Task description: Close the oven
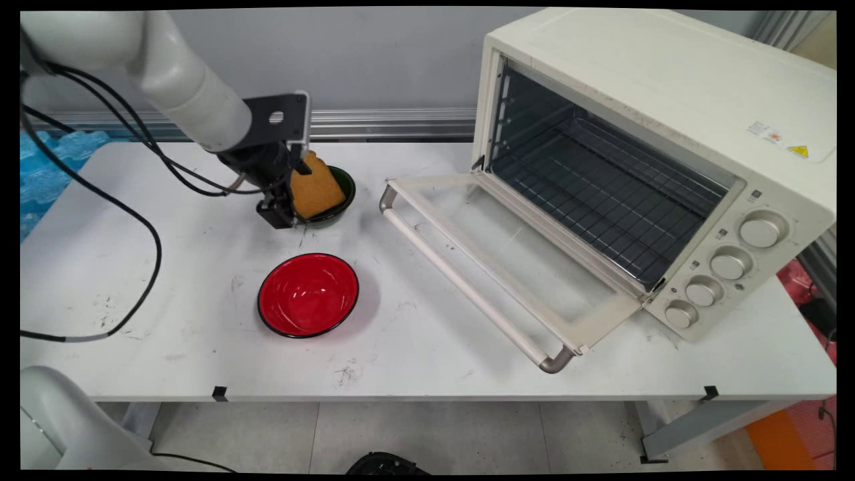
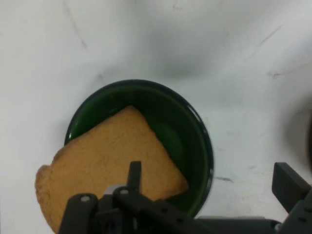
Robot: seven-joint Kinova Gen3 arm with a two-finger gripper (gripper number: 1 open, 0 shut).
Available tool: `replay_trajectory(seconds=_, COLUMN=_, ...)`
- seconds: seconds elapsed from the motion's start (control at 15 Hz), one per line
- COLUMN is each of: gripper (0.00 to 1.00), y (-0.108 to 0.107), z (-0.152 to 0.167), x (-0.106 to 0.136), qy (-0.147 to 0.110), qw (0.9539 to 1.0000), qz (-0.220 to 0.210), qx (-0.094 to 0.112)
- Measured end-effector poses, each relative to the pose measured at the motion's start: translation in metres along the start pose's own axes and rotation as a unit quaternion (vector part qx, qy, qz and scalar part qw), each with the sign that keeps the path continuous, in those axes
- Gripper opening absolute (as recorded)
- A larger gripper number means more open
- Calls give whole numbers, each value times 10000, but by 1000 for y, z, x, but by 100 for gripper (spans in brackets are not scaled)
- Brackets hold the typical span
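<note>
Nearest the front edge of the white tabletop [image 1: 427, 374], left of centre: a glossy red round bowl with a black rim [image 1: 308, 294], upright, nothing inside. To its right, reaching toward the front edge: the glass door of the cream toaster oven [image 1: 658, 153], folded down flat, handle foremost.

Farther back, toward the left rear: a small dark green round bowl [image 2: 187, 131], holding a tan slice of toast [image 2: 109, 158] propped at a slant, one corner sticking out over the rim.

Directly above: the black two-finger claw [image 2: 212, 173], spread wide, pinching nothing; one finger across the toast's face, contact unclear, the other well clear of the bowl.

At the right rear: oven cavity open, wire rack bare.
</note>
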Motion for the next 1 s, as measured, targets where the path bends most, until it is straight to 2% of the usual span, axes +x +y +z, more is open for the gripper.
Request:
replay_trajectory(seconds=0.33, gripper=100, y=12, z=-44, x=0, qy=91, qw=9995, qz=-245, qx=-164)
replay_trajectory(seconds=0.73, gripper=100, y=35, z=-83, x=-5, qy=158, qw=9969, qz=-571, qx=-514)
replay_trajectory(seconds=1.0, gripper=100, y=52, z=-102, x=-4, qy=229, qw=9933, qz=-818, qx=-789)
